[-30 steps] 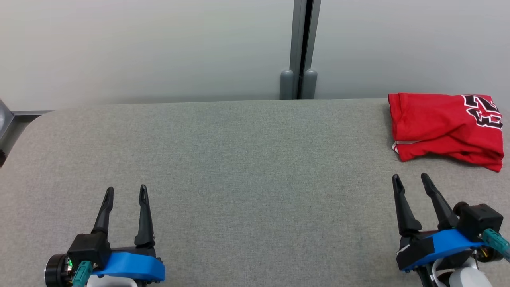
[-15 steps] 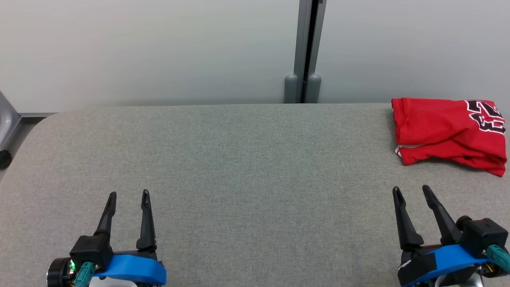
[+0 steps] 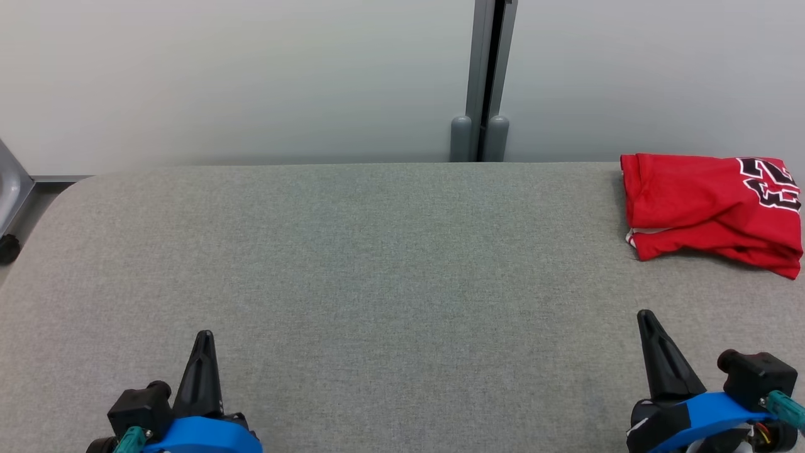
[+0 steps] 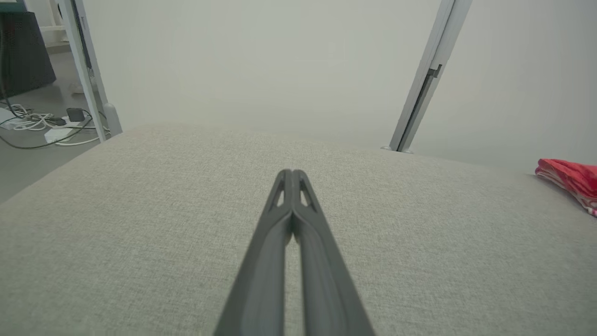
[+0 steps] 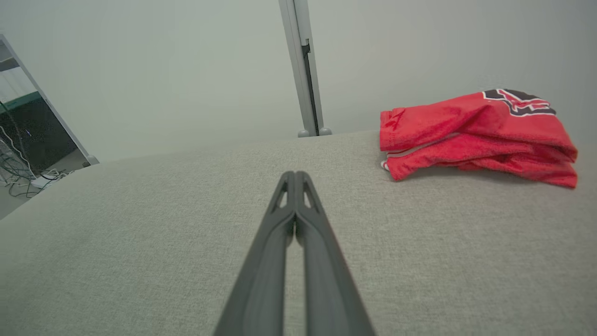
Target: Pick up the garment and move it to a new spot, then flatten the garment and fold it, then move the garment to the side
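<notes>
Table (image 3: 377, 264): wide, covered in grey woven cloth with an even, felt-like weave; the far left corner is rounded.

Wall panels (image 3: 220, 75) behind it: pale, smooth and matt. A grey metal post (image 3: 487, 75) splits them and ends in two rounded feet at the table's far edge.

Red garment (image 3: 704, 201): lies at the table's far right corner as a loosely folded, rumpled bundle of soft knit. A thin white trim shows at its lower left edge. Block print (image 3: 770, 182) in black with white outline sits on the top right; it is cut off by folds and cannot be read.

Right gripper (image 3: 644, 316): near edge, right side, well short of the garment. Dark fingers pressed together and holding nothing, above bare cloth (image 5: 295, 175).

Left gripper (image 3: 203, 336): near edge, left side, well apart from the garment. Fingers likewise closed tip to tip and empty (image 4: 292, 173).

Cables (image 4: 42, 126): a white and dark tangle on the floor past the table's left end.
</notes>
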Controlling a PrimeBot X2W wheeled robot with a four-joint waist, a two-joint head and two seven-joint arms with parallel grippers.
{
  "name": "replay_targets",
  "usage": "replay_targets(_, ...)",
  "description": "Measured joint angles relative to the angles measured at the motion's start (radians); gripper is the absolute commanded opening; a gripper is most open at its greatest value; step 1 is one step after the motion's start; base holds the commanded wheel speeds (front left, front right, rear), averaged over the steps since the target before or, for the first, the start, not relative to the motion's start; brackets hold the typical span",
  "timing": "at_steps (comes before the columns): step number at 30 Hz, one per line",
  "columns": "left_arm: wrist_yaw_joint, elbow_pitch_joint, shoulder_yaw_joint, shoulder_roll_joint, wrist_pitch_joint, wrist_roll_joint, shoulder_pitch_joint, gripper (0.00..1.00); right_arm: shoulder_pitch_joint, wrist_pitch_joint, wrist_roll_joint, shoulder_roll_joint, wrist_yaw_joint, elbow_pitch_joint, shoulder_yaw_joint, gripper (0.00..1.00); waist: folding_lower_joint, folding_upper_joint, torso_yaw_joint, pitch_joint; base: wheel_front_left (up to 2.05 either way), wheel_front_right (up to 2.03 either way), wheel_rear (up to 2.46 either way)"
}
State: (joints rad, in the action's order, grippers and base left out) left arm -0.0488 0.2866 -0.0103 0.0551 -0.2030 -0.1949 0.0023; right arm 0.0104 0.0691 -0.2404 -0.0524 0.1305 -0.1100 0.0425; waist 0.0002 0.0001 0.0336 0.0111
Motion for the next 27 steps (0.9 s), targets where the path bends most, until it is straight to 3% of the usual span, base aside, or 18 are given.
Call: replay_targets(27, -0.024, -0.014, 0.035, -0.002, 0.102, -0.473, -0.025, 0.0, -0.022, -0.06, -0.454, 0.001, 0.0, -0.042, 0.023, 0.0, 0.0, 0.0, -0.008, -0.002, 0.0, 0.0, 0.0)
